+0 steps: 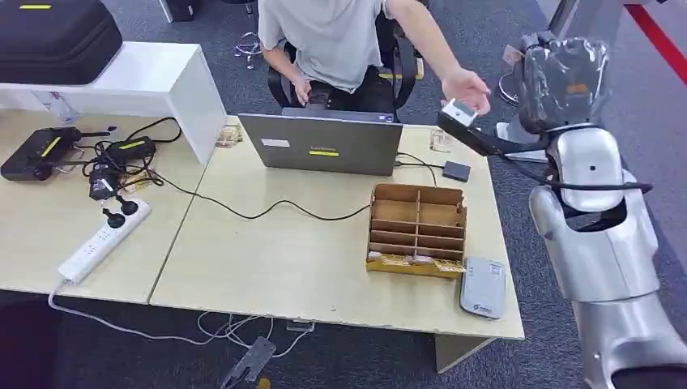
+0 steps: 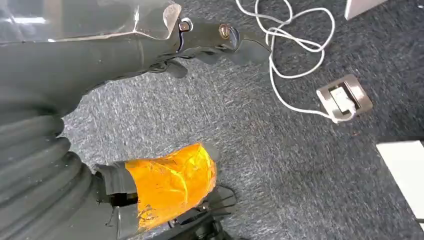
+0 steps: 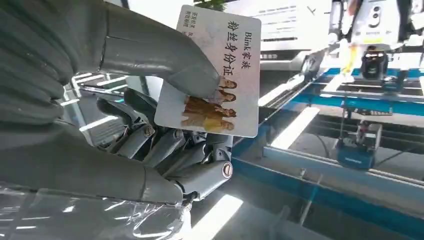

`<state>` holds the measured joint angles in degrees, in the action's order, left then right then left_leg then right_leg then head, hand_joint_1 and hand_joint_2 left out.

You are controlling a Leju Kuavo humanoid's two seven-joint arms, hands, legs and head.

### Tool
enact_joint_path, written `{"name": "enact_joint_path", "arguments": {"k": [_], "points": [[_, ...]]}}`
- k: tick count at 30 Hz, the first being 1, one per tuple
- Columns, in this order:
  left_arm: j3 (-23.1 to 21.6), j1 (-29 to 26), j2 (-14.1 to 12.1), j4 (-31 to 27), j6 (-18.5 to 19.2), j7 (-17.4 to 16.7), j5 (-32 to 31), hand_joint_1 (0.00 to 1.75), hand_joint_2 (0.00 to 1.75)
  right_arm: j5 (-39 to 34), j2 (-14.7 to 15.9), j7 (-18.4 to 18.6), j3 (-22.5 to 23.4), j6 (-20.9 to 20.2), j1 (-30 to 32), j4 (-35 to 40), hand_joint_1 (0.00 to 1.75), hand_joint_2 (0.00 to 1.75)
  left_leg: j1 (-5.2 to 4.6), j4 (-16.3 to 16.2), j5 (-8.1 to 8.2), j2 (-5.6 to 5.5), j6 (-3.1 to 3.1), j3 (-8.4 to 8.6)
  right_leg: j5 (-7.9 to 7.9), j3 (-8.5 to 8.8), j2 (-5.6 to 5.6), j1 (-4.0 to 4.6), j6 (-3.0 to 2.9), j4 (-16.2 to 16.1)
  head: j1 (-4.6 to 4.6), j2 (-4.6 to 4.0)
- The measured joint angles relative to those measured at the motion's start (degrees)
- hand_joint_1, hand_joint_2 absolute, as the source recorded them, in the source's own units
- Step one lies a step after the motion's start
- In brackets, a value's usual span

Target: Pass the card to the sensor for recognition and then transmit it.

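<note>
While the right hand [image 3: 165,150] pinched the card [image 3: 215,75] between thumb and fingers beyond the table's [image 1: 267,259] far right corner, a person's hand [image 1: 468,87] reached toward it. The box [image 1: 417,231] held cards in its nearest compartments. The left hand [image 2: 150,120] hung over carpet with its fingers apart, holding nothing.

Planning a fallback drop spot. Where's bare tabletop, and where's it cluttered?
Free: the wide stretch between the power strip and the cardboard organizer, in front of the laptop, crossed by one black cable. Crowded: the far left corner with adapters and cords, and the right edge around the grey reader.
</note>
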<state>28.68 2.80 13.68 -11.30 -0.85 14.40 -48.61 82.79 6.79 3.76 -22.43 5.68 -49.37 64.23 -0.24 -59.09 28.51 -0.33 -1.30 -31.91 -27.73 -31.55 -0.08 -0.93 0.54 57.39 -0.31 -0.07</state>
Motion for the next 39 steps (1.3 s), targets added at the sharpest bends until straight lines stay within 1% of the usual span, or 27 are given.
{"name": "enact_joint_path", "arguments": {"k": [2,5,8,12,17,18,23,29,34,39], "points": [[-0.1,0.4,0.1,0.0,0.5,-0.7,-1.2,0.0,1.75,-0.7,-2.0,2.5,-0.3,-1.1,-3.4,-3.8,1.75,1.75,0.01,0.0,-0.01,0.0,0.01,0.01,0.01,-0.01,0.0,0.0,-0.01,0.0,0.0,0.0],[-0.1,0.7,0.1,0.0,0.8,-1.4,-1.9,0.0,1.75,-1.3,-4.1,3.6,-0.5,-1.1,-6.6,-8.0,1.75,1.75,0.02,0.0,-0.02,-0.06,0.03,0.0,0.01,0.01,-0.06,0.01,-0.01,0.0,0.04,0.0],[-0.3,0.8,0.2,0.0,0.5,-1.6,-2.8,0.0,1.75,-2.6,-6.4,5.7,-0.5,-1.1,-8.7,-12.5,1.75,1.75,0.02,0.0,-0.02,-0.06,0.03,0.01,0.01,0.0,-0.05,0.0,-0.01,0.0,0.02,0.0],[-0.6,1.1,0.5,0.0,0.6,-1.6,-2.9,0.0,1.75,-2.8,-8.6,6.4,-0.5,-0.8,-9.6,-17.0,1.75,1.75,0.02,0.0,-0.02,-0.06,0.03,0.0,0.01,0.0,-0.05,0.0,-0.01,0.0,0.04,0.0],[-0.6,1.3,0.5,0.0,0.6,-1.6,-3.2,0.0,1.75,-2.8,-10.0,6.6,-0.5,-0.5,-10.0,-20.1,1.75,1.75,0.02,0.0,-0.01,-0.05,0.03,0.0,0.01,0.0,-0.04,0.0,-0.01,0.0,0.04,0.0],[-0.6,1.3,0.5,0.0,0.6,-1.6,-3.2,0.0,1.75,-2.8,-10.3,6.5,-0.5,-0.3,-10.0,-20.8,0.0,1.75,0.02,0.0,-0.01,-0.05,0.03,0.0,0.01,-0.01,-0.04,0.0,-0.01,0.0,0.02,0.0],[-0.6,1.4,0.5,0.0,1.3,-1.6,-3.6,0.0,1.75,-3.1,-11.1,5.3,-0.5,1.1,-9.8,-22.9,0.0,1.75,0.02,0.0,-0.02,-0.06,0.03,0.0,0.01,-0.02,-0.05,0.01,-0.01,0.0,0.02,0.0],[-0.7,1.4,0.6,0.0,0.4,-1.8,-3.7,0.0,1.75,-3.7,-11.4,3.1,-0.5,2.6,-8.7,-23.7,0.0,1.75,0.02,0.0,-0.02,-0.06,0.04,0.0,0.0,-0.02,-0.05,0.0,-0.01,0.0,0.02,0.0],[-0.7,1.4,0.5,0.0,-0.4,-1.8,-3.3,0.0,1.75,-4.6,-11.3,0.4,-0.5,3.8,-4.8,-20.2,0.0,1.75,0.02,0.0,-0.01,-0.05,0.03,0.0,0.0,-0.03,-0.04,0.0,-0.01,0.0,0.02,0.0],[-0.7,1.3,0.5,0.0,-0.4,-1.8,-3.2,0.0,1.75,-4.7,-11.2,0.2,-0.6,3.8,-2.7,-17.7,0.0,1.75,0.02,0.0,-0.01,-0.04,0.03,0.0,0.0,-0.04,-0.03,0.0,-0.01,0.0,0.02,0.0]]}}
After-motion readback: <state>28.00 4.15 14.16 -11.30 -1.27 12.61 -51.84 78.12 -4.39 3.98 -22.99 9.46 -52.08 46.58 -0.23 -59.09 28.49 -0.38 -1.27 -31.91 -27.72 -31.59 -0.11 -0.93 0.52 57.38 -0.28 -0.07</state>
